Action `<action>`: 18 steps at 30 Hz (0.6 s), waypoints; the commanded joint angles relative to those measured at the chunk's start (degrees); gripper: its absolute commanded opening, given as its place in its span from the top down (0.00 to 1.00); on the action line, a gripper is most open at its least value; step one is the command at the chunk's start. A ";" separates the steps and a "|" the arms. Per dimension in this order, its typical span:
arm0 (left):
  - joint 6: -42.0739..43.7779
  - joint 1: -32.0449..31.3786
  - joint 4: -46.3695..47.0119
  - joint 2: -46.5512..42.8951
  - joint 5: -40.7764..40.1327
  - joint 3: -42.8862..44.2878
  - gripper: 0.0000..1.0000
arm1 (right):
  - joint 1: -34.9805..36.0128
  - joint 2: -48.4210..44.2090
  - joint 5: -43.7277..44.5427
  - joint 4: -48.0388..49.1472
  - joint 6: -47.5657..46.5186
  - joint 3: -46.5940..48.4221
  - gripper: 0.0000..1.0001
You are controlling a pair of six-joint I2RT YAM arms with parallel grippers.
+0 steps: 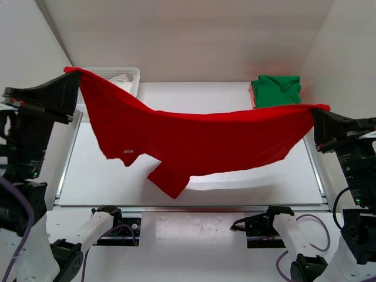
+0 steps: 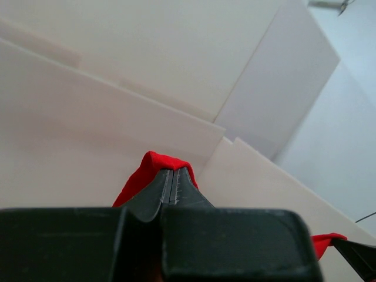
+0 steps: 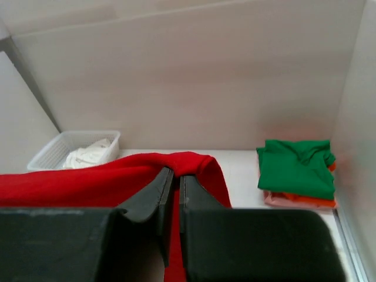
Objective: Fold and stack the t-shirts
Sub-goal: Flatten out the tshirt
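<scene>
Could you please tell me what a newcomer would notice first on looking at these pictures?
The red t-shirt hangs stretched above the table, one end pinched in the shut left end effector and the other in the right end effector. Behind it, a folded green t-shirt tops a small stack at the far right corner, and a white mesh basket sits at the far left.

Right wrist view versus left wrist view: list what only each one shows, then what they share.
Only the right wrist view: the white mesh basket holding off-white cloth, and the green t-shirt folded atop a salmon-pink one. Only the left wrist view: a second dark jaw tip at the lower right edge gripping the red t-shirt. Both: bare wall panels, and the view's own jaws shut on the red t-shirt.
</scene>
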 commanded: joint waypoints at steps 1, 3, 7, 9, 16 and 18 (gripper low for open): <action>-0.28 -0.82 -1.06 1.32 -1.88 3.83 1.00 | -1.43 1.93 -0.44 -0.80 -0.49 3.79 1.00; -0.28 -0.74 -0.53 3.06 -1.45 6.02 1.00 | -2.05 2.55 -1.24 -0.62 0.12 4.58 1.00; -0.55 -0.83 0.43 6.94 -0.56 8.67 1.00 | -2.32 4.48 -3.00 0.52 0.56 2.83 1.00; -0.55 0.22 1.66 9.74 0.84 8.32 1.00 | -1.53 5.19 -2.83 2.71 0.21 0.21 1.00; -1.43 4.01 11.24 16.51 4.98 -2.04 1.00 | 0.49 8.78 -2.65 11.50 -0.75 -15.17 1.00; -0.55 4.44 12.99 19.23 5.67 -3.80 1.00 | 0.32 10.10 -3.52 16.40 -0.67 -21.75 1.00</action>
